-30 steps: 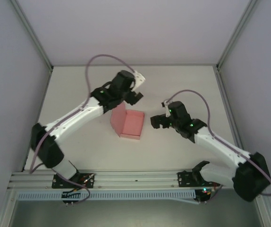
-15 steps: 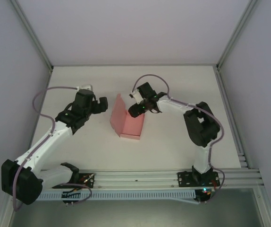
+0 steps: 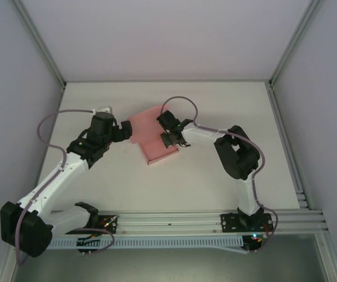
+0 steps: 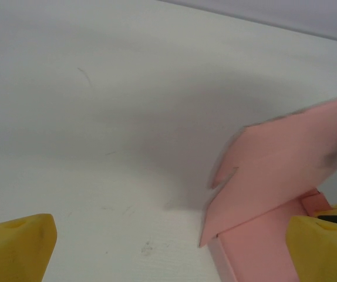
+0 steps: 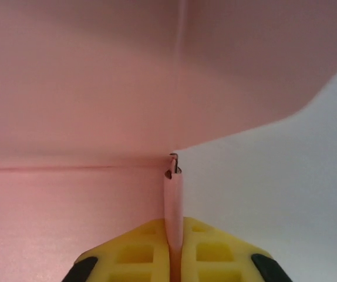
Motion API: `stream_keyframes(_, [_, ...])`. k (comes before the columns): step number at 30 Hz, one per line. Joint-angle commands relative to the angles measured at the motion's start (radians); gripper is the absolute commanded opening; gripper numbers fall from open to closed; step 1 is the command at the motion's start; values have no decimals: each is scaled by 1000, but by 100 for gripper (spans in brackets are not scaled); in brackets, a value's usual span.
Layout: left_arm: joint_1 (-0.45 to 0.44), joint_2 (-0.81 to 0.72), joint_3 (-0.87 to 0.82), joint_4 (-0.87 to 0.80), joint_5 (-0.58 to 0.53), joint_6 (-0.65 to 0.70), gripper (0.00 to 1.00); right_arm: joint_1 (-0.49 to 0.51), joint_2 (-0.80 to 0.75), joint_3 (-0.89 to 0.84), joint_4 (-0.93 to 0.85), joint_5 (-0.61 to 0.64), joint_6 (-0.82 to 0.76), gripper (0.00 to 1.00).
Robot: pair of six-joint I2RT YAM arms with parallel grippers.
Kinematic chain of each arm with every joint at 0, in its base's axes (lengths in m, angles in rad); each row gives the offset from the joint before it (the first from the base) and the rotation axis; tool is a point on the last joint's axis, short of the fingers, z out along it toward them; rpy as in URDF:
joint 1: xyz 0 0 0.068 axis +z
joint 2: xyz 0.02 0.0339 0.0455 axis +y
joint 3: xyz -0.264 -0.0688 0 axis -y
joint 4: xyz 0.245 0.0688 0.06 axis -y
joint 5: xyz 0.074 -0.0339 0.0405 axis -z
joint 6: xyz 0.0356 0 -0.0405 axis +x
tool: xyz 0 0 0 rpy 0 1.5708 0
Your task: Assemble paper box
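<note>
Box (image 3: 157, 154) wall is pinched by right hand (image 5: 174, 229), probably for steadying; left hand (image 3: 127, 130) is held spread nearby.

White matte tabletop (image 3: 98, 182) is enclosed by plain pale-lilac panels: back wall (image 3: 168, 35), left wall (image 3: 7, 117), right wall (image 3: 327, 117). Rear corners are framed by aluminium posts (image 3: 39, 44). An aluminium rail (image 3: 174, 222) and a slotted cable duct (image 3: 168, 242) are mounted along the near edge. Light is soft and even. Faint scuffs (image 4: 147, 248) are seen on the surface.
</note>
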Motion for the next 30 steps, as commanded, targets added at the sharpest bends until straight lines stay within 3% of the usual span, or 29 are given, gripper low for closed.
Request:
stream_keyframes(1, [6, -20, 13, 40, 28, 16, 100, 25, -54, -58, -137, 239, 391, 6])
stream_keyframes(4, [6, -5, 12, 66, 65, 36, 100, 56, -81, -107, -179, 292, 550, 8])
stream_keyframes(10, [6, 65, 2, 131, 185, 125, 100, 77, -130, -154, -150, 303, 573, 16])
stream_keyframes(13, [6, 114, -1, 169, 273, 177, 100, 79, -164, -171, -130, 309, 553, 27])
stream_keyframes(14, [6, 130, -1, 180, 297, 194, 100, 78, -180, -178, -120, 311, 540, 38])
stream_keyframes(16, [6, 162, 12, 189, 336, 242, 100, 78, -222, -193, -95, 308, 501, 46])
stream_keyframes(21, [9, 269, 99, 164, 400, 391, 100, 42, -393, -272, 55, 271, 262, 72])
stream_keyframes(24, [34, 347, 143, 169, 432, 499, 100, -48, -462, -314, 168, 46, 6, 93])
stream_keyframes(26, [52, 401, 177, 161, 490, 579, 99, -120, -469, -292, 166, -130, -120, 96])
stream_keyframes(30, [57, 491, 254, 105, 590, 713, 92, -209, -425, -242, 153, -292, -269, 93])
